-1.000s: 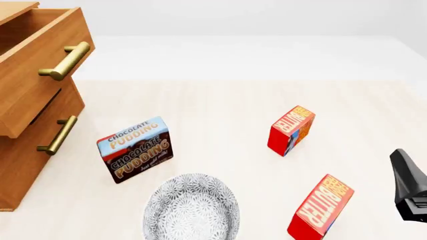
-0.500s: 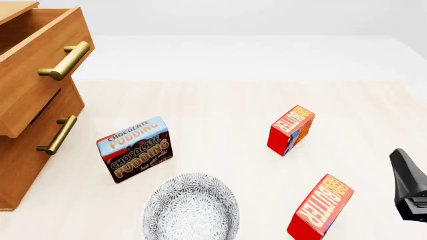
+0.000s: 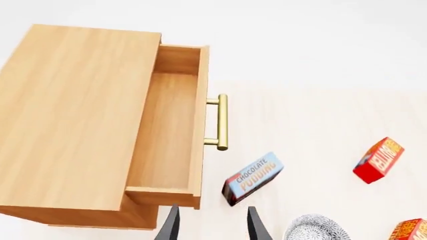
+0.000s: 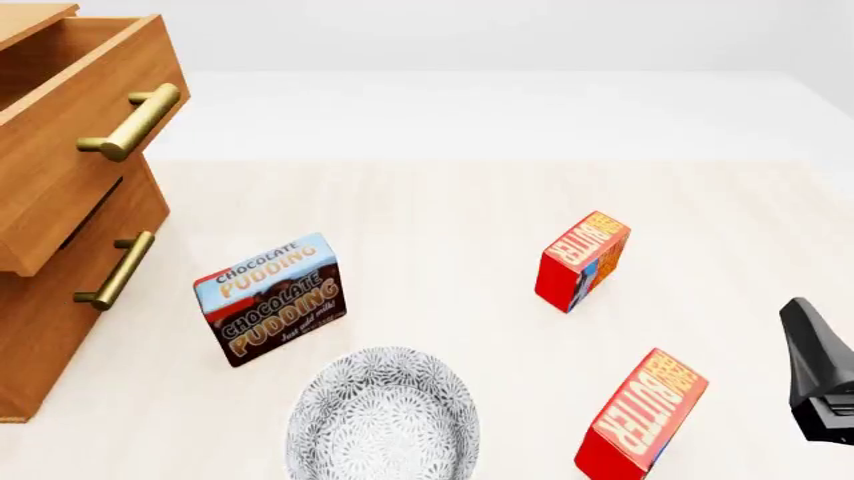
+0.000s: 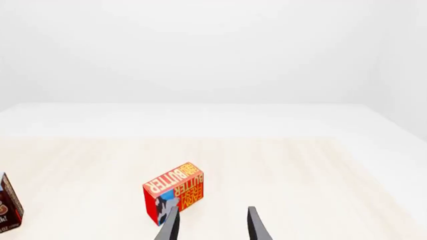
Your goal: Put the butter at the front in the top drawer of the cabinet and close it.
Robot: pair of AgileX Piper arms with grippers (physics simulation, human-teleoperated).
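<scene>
On the table nothing has shifted over the last second: both cartons, the pudding box and my arms sit exactly as they were, so the task has not advanced and no grasp has begun. The butter I want, the nearer of the two alike, stands at the near right of the front view, just beside my right arm, whose dark housing shows at that view's right edge. The other butter carton stands farther back, well apart from it. The top drawer of the cabinet is already pulled out.

My right pincer is parted and empty, and the carton it looks at seems the farther one, though I cannot be sure. My left pincer is likewise parted, holding nothing, up near the cabinet.

Only the left wrist view looks down into the drawer and shows its floor bare; the front view shows just the drawer's face and brass handle. The front view shows the Chocolate Pudding box whole and patterned bowl in part, between cabinet and butter.
</scene>
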